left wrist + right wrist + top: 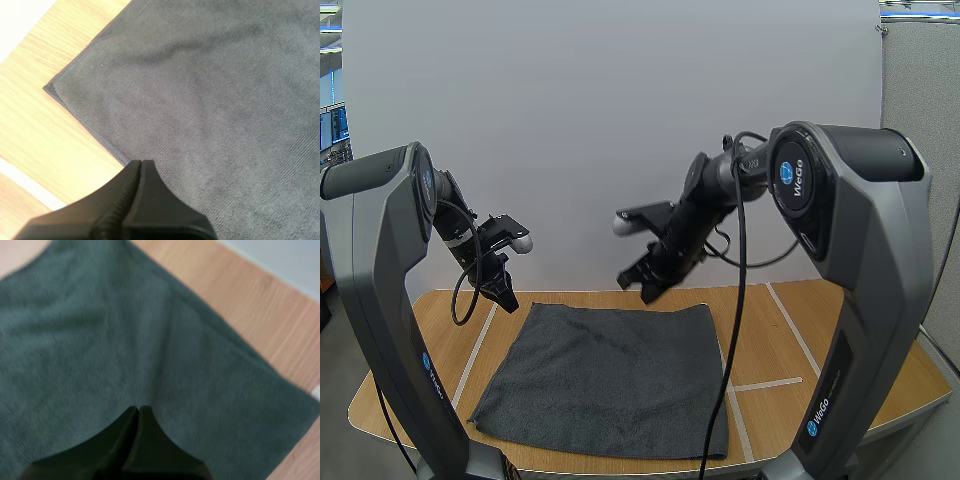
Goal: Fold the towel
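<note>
A dark grey towel lies spread flat on the wooden table. My left gripper hangs above the towel's far left corner, shut on nothing. In the left wrist view its fingers lie together as one wedge over the towel, near the left edge. My right gripper hovers above the towel's far edge, also shut and empty. Its joined fingers point down at the towel in the right wrist view.
White tape lines mark the table to the right of the towel and another runs along its left side. Bare wood surrounds the towel on the left, right and far sides.
</note>
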You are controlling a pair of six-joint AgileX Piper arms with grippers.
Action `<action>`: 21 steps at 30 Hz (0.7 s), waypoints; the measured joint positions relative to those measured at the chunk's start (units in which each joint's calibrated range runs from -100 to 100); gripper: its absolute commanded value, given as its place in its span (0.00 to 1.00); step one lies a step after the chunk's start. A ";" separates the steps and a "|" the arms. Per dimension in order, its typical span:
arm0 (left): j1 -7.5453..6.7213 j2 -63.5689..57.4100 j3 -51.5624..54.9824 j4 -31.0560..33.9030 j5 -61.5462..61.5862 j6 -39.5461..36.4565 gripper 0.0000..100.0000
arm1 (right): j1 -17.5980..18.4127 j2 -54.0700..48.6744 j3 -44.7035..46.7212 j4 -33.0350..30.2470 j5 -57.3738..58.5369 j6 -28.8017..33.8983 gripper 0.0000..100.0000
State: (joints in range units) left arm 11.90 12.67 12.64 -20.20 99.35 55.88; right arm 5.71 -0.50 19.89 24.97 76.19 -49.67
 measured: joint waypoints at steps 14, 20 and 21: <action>-1.22 6.94 0.00 -4.39 -0.62 1.59 0.00 | 0.00 -0.83 10.93 1.22 -11.37 0.83 0.00; -7.02 13.30 -1.62 -4.78 -4.29 1.24 0.00 | 0.72 3.46 10.93 4.20 -14.52 0.40 0.00; -7.28 13.50 -1.66 -4.78 -4.98 1.25 0.00 | 0.79 3.64 10.93 4.35 -14.76 0.40 0.00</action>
State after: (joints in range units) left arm 4.62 26.17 10.98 -24.98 94.36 57.13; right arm 6.50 3.14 30.82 29.31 61.43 -49.27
